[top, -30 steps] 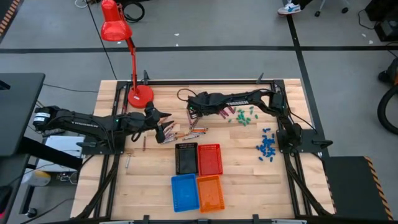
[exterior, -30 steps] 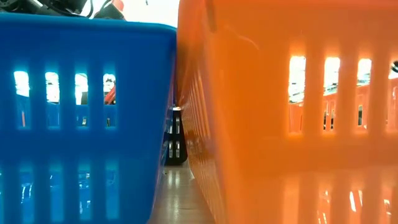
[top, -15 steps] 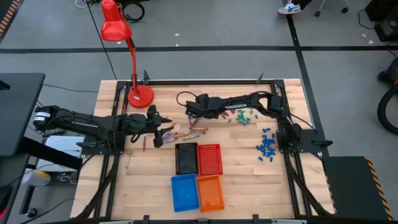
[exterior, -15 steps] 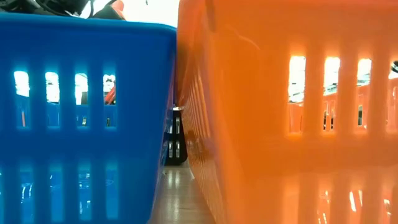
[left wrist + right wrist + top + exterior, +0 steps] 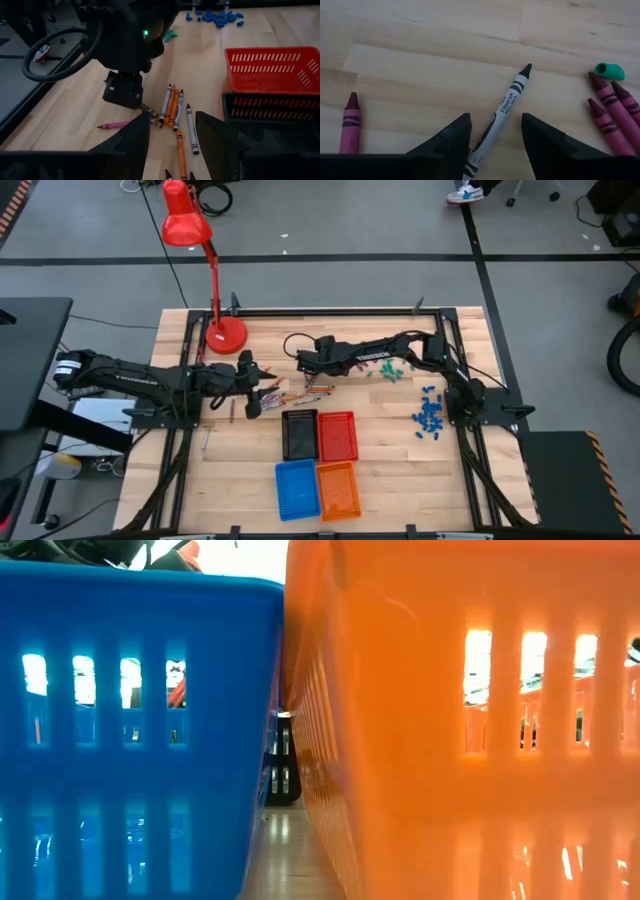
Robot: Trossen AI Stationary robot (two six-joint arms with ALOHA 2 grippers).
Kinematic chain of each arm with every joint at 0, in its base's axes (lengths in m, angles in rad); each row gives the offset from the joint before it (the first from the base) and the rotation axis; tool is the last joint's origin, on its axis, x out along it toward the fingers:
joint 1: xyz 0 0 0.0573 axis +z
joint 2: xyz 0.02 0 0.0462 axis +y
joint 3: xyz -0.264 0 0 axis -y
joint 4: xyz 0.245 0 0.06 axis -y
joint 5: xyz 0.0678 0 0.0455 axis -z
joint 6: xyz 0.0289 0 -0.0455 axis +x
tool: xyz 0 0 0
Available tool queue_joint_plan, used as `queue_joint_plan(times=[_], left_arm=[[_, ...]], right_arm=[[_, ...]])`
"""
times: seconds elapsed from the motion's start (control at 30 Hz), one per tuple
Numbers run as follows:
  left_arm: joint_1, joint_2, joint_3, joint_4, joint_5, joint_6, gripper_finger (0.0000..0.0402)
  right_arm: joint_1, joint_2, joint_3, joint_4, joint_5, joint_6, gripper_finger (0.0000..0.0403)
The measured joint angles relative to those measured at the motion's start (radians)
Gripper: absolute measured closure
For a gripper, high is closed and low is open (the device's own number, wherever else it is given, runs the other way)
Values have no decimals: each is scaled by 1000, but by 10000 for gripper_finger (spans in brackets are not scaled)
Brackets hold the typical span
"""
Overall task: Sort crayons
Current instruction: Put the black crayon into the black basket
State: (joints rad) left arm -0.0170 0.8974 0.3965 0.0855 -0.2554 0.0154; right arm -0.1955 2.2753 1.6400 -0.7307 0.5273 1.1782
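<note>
Between my right gripper's (image 5: 492, 145) parted fingers lies a grey paper-wrapped crayon with a black tip (image 5: 502, 111). Its wrapper carries black print, of which I can read only the word "WASHABLE".

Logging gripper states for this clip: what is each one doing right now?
Left gripper: open, empty, above the crayons.
Right gripper: open, straddling a grey crayon.

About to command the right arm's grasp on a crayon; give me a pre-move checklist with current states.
1. Right gripper open: ok.
2. Grey crayon lined up between its fingers: ok, lying flat and slightly angled.
3. Maroon crayons outside the closing path: ok.
4. Left gripper apart from the right arm: ok, open, over the orange crayon.
5. Black basket unobstructed: ok.
6. Crayon grasp height: cannot tell.
</note>
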Motion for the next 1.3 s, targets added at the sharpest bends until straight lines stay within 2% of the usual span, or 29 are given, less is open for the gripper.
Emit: queue_joint_plan(times=[0.2,0.67,1.07,1.3], left_arm=[[0,0,0,0,0,0,230],[0,0,0,-1,1,-1,230],[0,0,0,-1,1,-1,230],[0,0,0,-1,0,14,230]], right_arm=[[0,-6,-1,1,-47,-20,231],[-28,-9,-1,2,-165,-89,325],[-60,-15,1,0,-283,-154,354],[-64,-48,-4,-8,-292,-184,355]])
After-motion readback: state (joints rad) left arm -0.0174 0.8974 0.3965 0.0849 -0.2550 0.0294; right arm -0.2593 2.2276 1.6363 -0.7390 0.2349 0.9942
